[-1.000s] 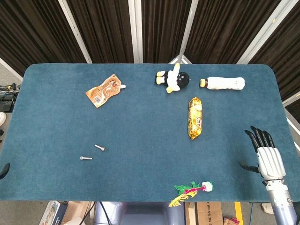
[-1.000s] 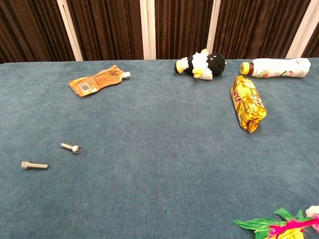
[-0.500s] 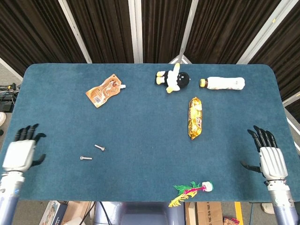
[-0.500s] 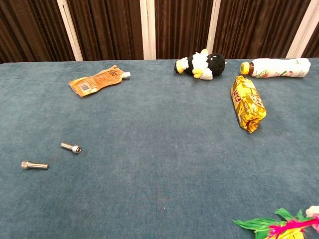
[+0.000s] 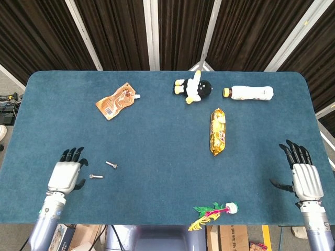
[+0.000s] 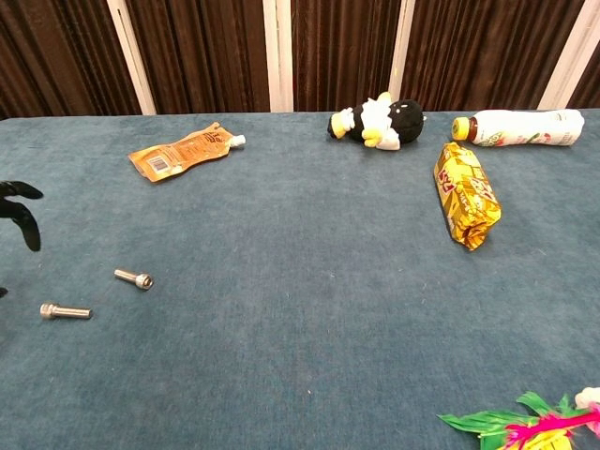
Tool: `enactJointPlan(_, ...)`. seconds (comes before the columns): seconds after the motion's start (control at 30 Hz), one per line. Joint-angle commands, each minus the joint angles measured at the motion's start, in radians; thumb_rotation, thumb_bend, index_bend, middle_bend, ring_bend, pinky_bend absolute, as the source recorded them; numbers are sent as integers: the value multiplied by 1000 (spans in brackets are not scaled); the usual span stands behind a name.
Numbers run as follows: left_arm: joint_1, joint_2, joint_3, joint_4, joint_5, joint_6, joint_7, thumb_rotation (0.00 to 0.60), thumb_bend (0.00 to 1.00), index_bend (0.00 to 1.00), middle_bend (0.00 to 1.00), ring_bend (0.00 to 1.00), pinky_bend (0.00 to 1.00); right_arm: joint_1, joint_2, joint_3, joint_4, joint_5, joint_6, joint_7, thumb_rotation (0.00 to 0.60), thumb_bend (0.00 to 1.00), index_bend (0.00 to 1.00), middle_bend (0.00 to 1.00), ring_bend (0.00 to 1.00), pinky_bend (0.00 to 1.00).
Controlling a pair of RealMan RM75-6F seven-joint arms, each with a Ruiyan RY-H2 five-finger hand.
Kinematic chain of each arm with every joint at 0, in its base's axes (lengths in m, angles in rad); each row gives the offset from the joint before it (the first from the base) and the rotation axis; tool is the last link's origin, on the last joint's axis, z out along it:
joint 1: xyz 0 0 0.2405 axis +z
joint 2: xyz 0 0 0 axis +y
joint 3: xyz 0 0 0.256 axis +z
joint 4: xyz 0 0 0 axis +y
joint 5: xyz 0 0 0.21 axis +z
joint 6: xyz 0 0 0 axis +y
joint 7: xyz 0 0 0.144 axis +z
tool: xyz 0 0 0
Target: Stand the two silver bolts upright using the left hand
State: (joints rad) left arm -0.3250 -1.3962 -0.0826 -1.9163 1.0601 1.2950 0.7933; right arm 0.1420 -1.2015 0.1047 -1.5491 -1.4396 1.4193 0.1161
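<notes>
Left hand (image 5: 65,175) is held spread and empty beside the near bolt (image 5: 95,176); both small bolts could be rolled away if nudged

A blue-green felt tabletop (image 5: 157,136) filled most of the head view. Toward its lower left two silver bolts lay on their sides near each other, one (image 5: 111,164) angled, the other (image 5: 95,177) just below and left of it. In the upper left of the tabletop lay an orange pouch (image 5: 117,101) with a white spout. Near the top centre a black, white and yellow plush toy (image 5: 193,88) lay beside a pale bottle (image 5: 249,92) on its side, cap toward the toy. Below them, right of centre, lay a yellow snack packet (image 5: 218,130). At the bottom edge, right of centre, lay a green, yellow and pink feathered toy (image 5: 212,212).
</notes>
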Motion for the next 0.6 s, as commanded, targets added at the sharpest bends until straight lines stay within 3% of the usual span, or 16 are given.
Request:
enactJointPlan(0.03,-14,-54,5,44,-2,5,-2,600,456,399,37,0,0,1,-1,0,1,-1,-1,1,600,107,142,68,42,0)
enactJointPlan(0.6,-38,-193,49,186,37,22,43,600,459,428,40,0,0,4,-6,1,9,2,-9,5,600,106,142,68,42,0)
